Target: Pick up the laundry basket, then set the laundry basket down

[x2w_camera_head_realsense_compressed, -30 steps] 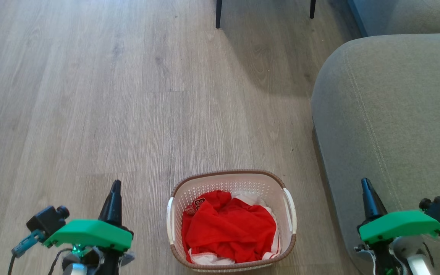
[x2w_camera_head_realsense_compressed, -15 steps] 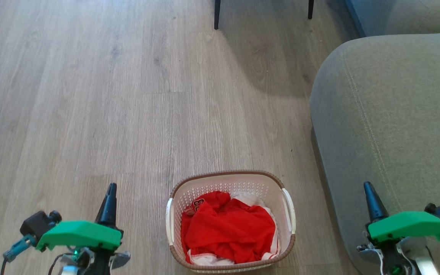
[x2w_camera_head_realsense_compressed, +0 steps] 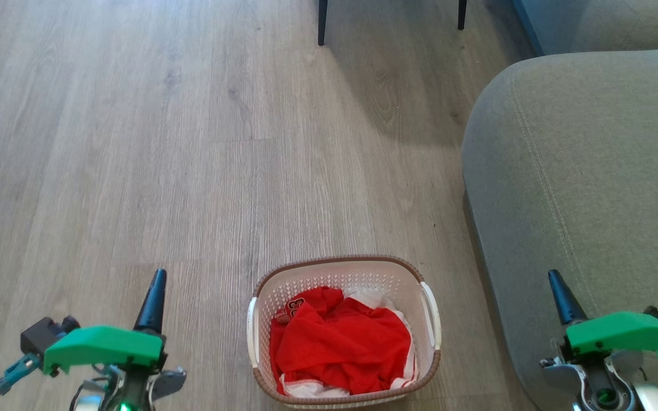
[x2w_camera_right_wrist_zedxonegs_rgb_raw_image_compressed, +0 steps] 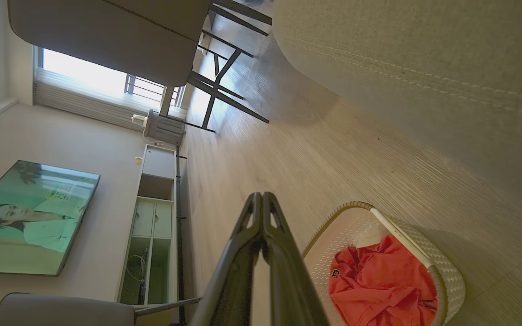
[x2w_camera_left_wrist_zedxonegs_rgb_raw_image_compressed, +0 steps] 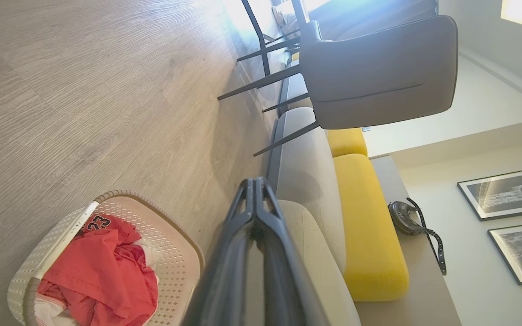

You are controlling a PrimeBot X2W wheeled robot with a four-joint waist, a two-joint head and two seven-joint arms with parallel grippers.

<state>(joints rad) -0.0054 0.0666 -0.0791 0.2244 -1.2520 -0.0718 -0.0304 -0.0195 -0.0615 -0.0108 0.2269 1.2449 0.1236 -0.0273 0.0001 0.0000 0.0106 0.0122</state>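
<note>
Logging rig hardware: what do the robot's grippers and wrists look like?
The left gripper and right gripper match: long dark fingers tapering to a point. Each wrist bears a bright green cover and a small black camera; a teal cable plug sits beside the left one.

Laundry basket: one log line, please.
laundry basket: on floor, ungrasped | left end effector: shut, left of basket | right end effector: shut, right of basket

The laundry basket (x2w_camera_head_realsense_compressed: 337, 260) sits on the floor (x2w_camera_head_realsense_compressed: 192, 142) with clothes (x2w_camera_head_realsense_compressed: 340, 345) in it, between the left pincer (x2w_camera_head_realsense_compressed: 157, 277) and right pincer (x2w_camera_head_realsense_compressed: 553, 278), the sofa (x2w_camera_head_realsense_compressed: 580, 171) just right of it, chair legs (x2w_camera_head_realsense_compressed: 322, 23) well beyond
</note>
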